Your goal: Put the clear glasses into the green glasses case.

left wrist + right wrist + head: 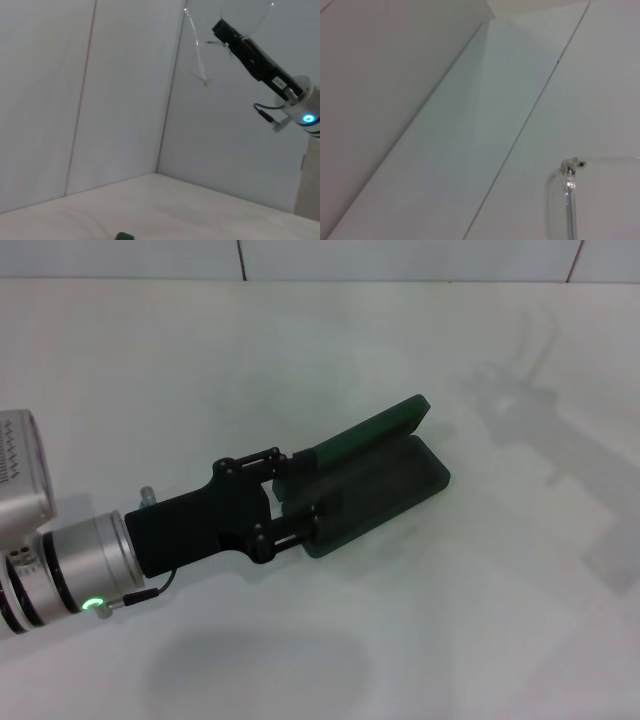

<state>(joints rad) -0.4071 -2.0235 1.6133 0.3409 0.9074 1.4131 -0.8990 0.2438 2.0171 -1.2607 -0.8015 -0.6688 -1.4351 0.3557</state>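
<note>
Clear glasses [220,40] hang high in the air, well above the green glasses case [375,475], pinched by the right gripper [224,31], whose fingers are closed on the frame; in the right wrist view one lens and a hinge show. On the white surface [450,620] the case lies open, long axis slanting away from the robot. At its near end, the left gripper [296,495] is part open, fingers spread around that end.

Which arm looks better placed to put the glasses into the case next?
The right: its gripper holds the clear glasses aloft. The left gripper is down at the open green case.
</note>
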